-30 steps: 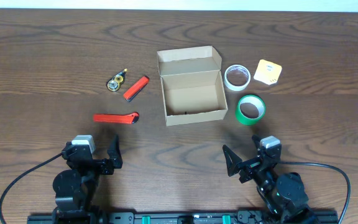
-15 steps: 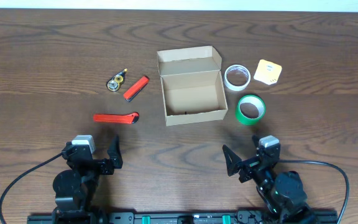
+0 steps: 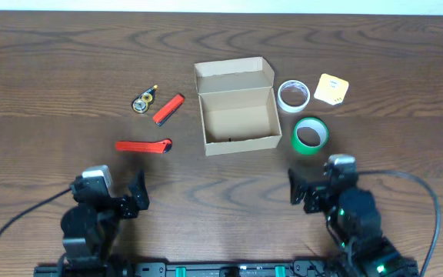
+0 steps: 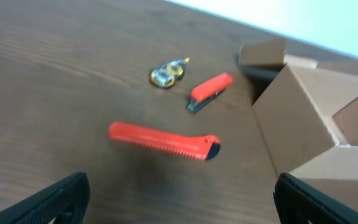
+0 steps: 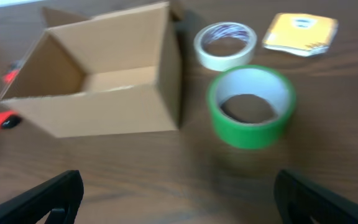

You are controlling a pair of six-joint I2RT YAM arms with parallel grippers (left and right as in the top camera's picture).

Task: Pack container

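Starting the packing seems the step in hand: the container (image 3: 237,115) sits open at mid-table, flap folded back, apparently empty. It lies ahead of and between the left gripper (image 4: 182,202) and right gripper (image 5: 179,199), well apart from both. Each hangs empty with jaws spread wide. The next move likely calls for reaching the yellow sticky-note pad just beside the white tape roll.

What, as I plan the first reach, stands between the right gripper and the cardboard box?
Nothing visible does. Only bare table lies between the open right gripper and the box. The green tape roll sits just right of the box, close beside that path but not across it.
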